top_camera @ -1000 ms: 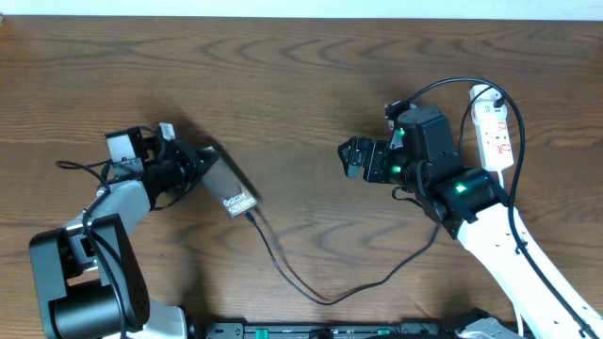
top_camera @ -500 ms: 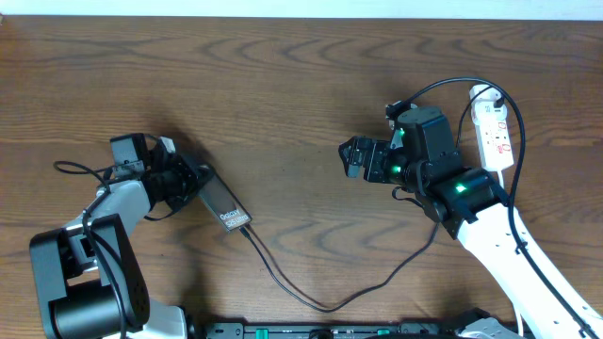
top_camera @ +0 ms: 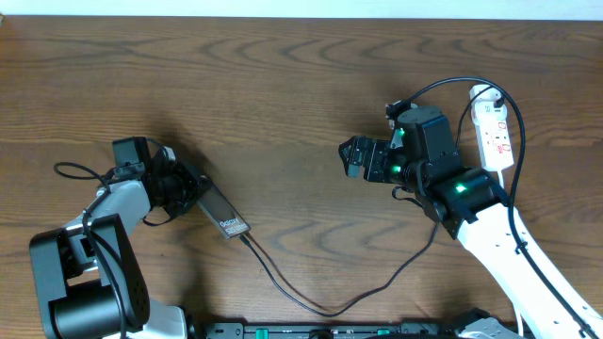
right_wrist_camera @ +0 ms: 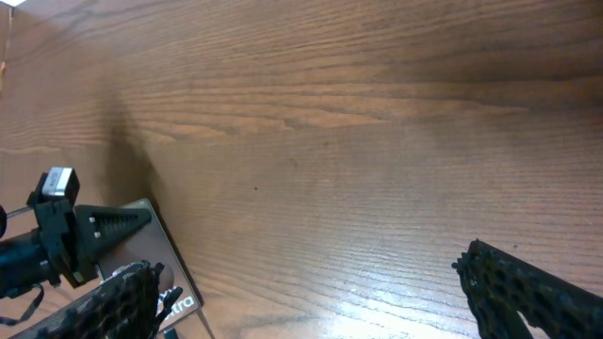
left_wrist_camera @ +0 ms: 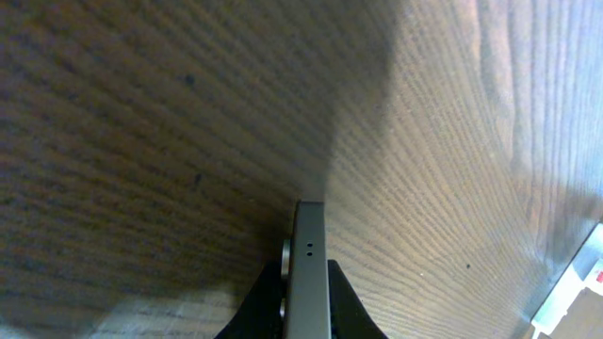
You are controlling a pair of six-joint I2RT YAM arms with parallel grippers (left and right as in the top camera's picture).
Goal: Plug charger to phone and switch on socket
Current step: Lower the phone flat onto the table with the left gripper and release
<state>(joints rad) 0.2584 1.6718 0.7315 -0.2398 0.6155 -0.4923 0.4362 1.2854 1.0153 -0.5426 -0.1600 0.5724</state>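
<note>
Phone [top_camera: 226,217] runs diagonally, lettered end lower-right, clamped by left pincer [top_camera: 196,191]; right pincer [top_camera: 352,158] wide.

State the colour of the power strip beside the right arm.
The narrow power strip is white with red marks on its face, clearest in the overhead view.

Left hand [top_camera: 191,188] clamped shut — right hand [top_camera: 350,157] spread wide open.
</note>
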